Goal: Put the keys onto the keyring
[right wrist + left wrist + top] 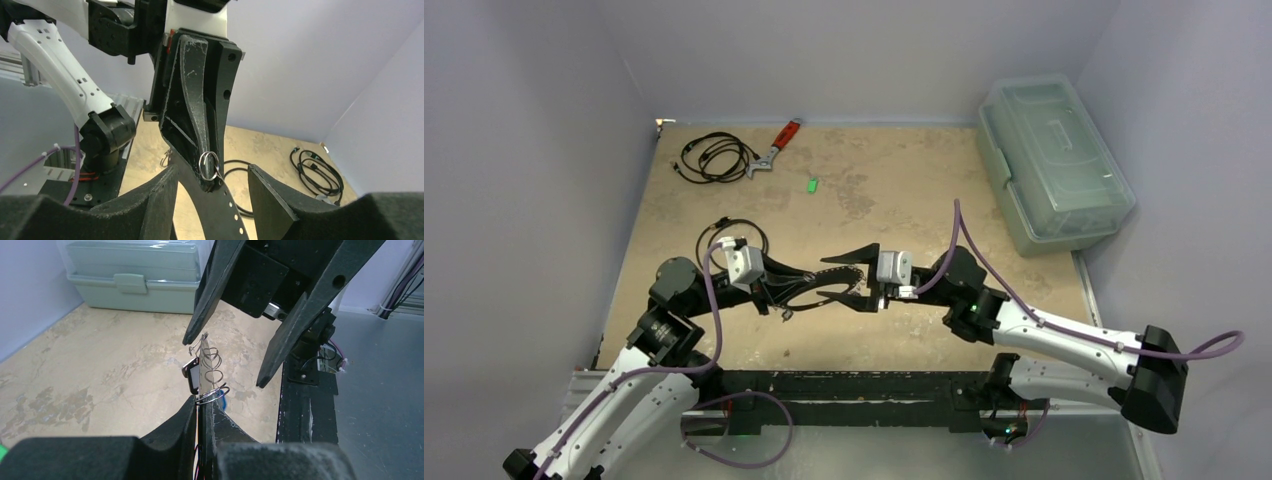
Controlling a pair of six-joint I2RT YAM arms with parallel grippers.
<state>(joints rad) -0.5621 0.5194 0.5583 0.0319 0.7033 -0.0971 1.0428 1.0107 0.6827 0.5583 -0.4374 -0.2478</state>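
Observation:
My left gripper (204, 402) is shut on the keyring (204, 365), a flat black band loop seen edge-on that stands up from the jaws. Small wire rings (213, 395) hang along it. A dark key with a white tag (191, 374) hangs at its left side and a blue tag (224, 401) shows behind the right finger. My right gripper (212, 170) is open, its fingers on either side of the left gripper's tips and a small ring (209, 165) without touching. A green key (811, 184) lies alone on the table further back. Both grippers meet at mid-table (824, 285).
A red-handled wrench (774, 148) and coiled black cables (714, 155) lie at the back left. Another cable loop (729, 235) lies by the left arm. A clear lidded plastic box (1054, 160) stands at the right. Grey walls enclose the table.

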